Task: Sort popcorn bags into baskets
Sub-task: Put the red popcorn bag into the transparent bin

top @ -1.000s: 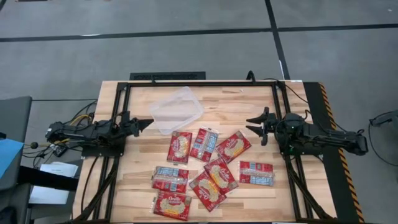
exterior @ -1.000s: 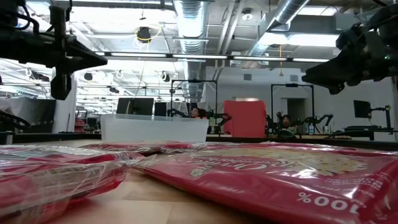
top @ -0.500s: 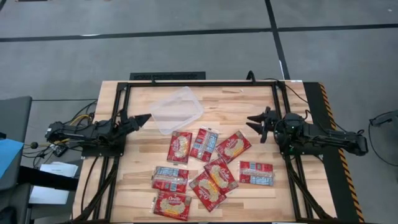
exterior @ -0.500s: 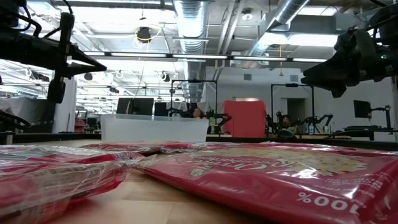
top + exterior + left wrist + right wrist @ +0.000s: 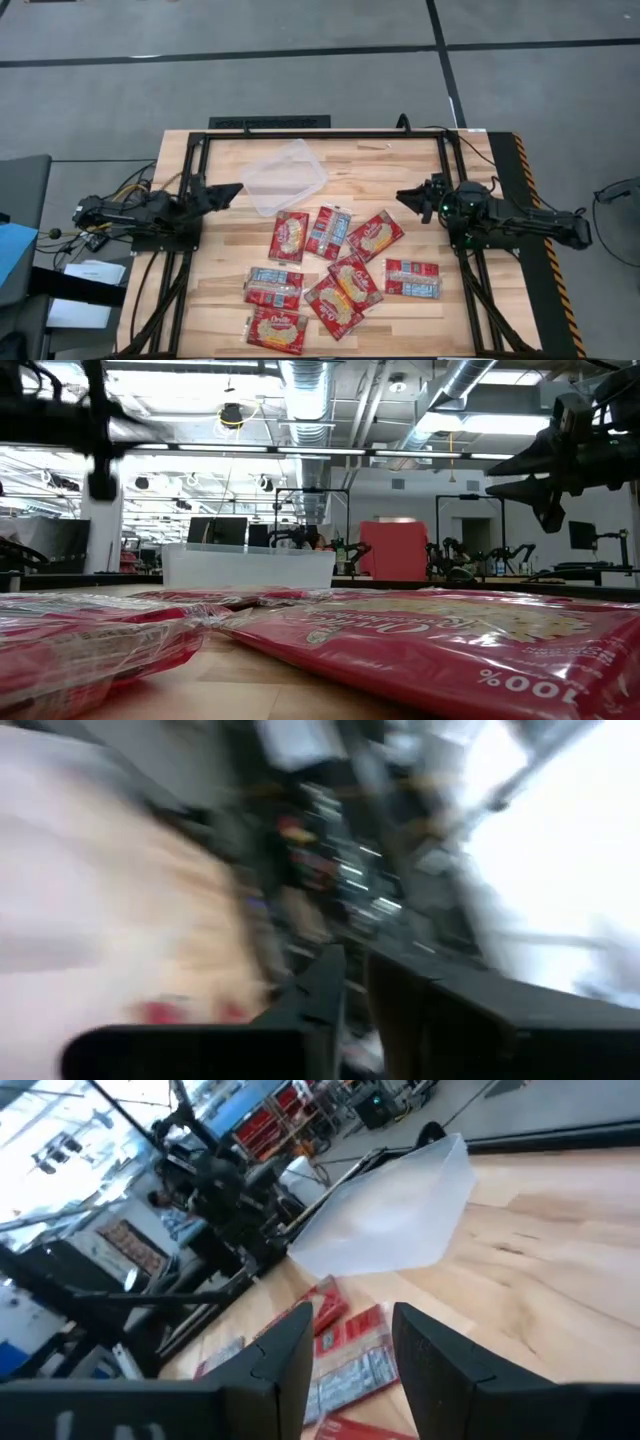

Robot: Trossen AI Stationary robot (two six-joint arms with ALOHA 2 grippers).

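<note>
Several red popcorn bags [image 5: 335,265] lie flat and loosely scattered on the wooden table's middle and near part; some show the popcorn picture, others the pale panel. They fill the foreground of the low view [image 5: 450,645]. The clear plastic basket [image 5: 285,177] stands empty at the far middle, left of centre. My left gripper [image 5: 236,187] hovers at the table's left edge beside the basket, fingers nearly together and empty. My right gripper [image 5: 403,197] hovers at the right side, open and empty, pointing at the bags [image 5: 325,1302] and the basket [image 5: 390,1220].
A black metal frame [image 5: 320,133] runs along the table's far edge and down both sides, where the arm bases stand. The left wrist view is blurred. Bare wood lies between the basket and the right gripper [image 5: 370,170]. The room behind shows monitors and racks.
Both grippers have rolled about their own long axis while staying almost in place above the table's sides. The left gripper's tip has drifted a little toward the far edge. The bags and the basket have not moved.
</note>
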